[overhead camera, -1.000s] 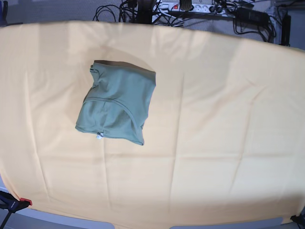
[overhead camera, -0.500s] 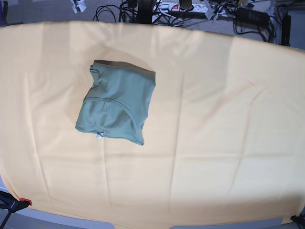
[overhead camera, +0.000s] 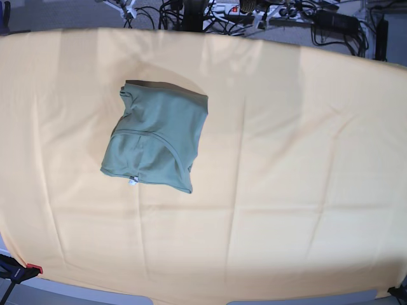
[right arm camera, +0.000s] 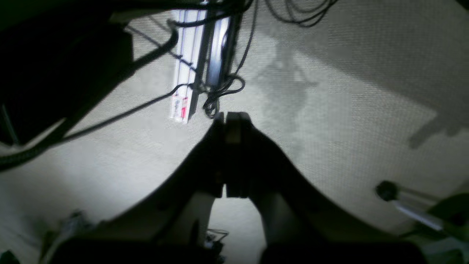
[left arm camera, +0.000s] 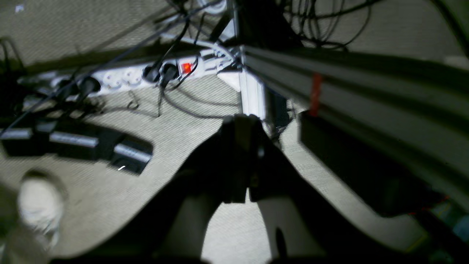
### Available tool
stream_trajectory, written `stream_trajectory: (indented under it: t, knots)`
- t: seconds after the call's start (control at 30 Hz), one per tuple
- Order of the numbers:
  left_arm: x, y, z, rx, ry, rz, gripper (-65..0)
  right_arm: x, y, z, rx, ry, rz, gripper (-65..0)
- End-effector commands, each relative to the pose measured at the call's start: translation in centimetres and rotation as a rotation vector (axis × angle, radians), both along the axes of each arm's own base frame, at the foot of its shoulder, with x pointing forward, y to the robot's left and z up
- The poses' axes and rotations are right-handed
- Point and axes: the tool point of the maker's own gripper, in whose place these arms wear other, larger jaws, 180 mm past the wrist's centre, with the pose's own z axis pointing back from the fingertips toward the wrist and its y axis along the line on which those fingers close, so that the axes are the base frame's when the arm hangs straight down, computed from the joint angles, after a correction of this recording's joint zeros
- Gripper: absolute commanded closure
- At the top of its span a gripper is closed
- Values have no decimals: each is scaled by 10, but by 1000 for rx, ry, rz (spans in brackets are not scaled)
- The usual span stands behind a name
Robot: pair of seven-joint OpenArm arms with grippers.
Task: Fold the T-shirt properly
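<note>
The T-shirt (overhead camera: 156, 136) lies folded into a compact sage-green bundle on the left half of the pale orange-yellow cloth (overhead camera: 286, 159), with a small white tag at its near edge. No gripper touches it. In the left wrist view my left gripper (left arm camera: 243, 121) is shut and empty, hanging over grey carpet beside the table frame. In the right wrist view my right gripper (right arm camera: 225, 119) is also shut and empty above the floor. Both are off the cloth, behind the table's far edge.
A white power strip (left arm camera: 146, 75), black adapters (left arm camera: 77, 145) and cables lie on the floor behind the table. A metal table rail (left arm camera: 348, 88) runs beside my left gripper. A clamp (overhead camera: 25, 270) holds the cloth's near left corner.
The T-shirt has not moved. Small pale parts at the far edge of the base view have shifted inward between the earlier frames and now.
</note>
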Motion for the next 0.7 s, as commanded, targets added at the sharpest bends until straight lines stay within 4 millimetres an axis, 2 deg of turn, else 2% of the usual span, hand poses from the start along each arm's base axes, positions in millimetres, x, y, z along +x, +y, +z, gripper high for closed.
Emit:
stream_trajectory:
  t: [0.0, 0.13, 0.23, 0.3, 0.37, 0.57, 0.67]
  knots:
    - [4, -2, 0, 5, -23, 9, 0, 2, 10, 0, 21, -17, 18, 0]
    - [9, -4, -1, 55, -53, 51, 0, 8, 41, 1, 63, -53, 30, 0]
    - [13, -6, -1, 69, -67, 62, 0, 9, 56, 1, 77, -57, 22, 0]
    - [14, -14, -1, 60, -69, 51, 0, 9, 62, 1, 87, -58, 18, 0]
    - [15, -29, -1, 54, -73, 34, 0, 13, 62, 1, 86, -62, 19, 0]
    - [19, -31, -1, 48, -72, 60, 0, 13, 62, 1, 85, -58, 21, 0]
    - [12, -36, -1, 40, -58, 38, 0, 13, 63, 1, 87, -57, 20, 0]
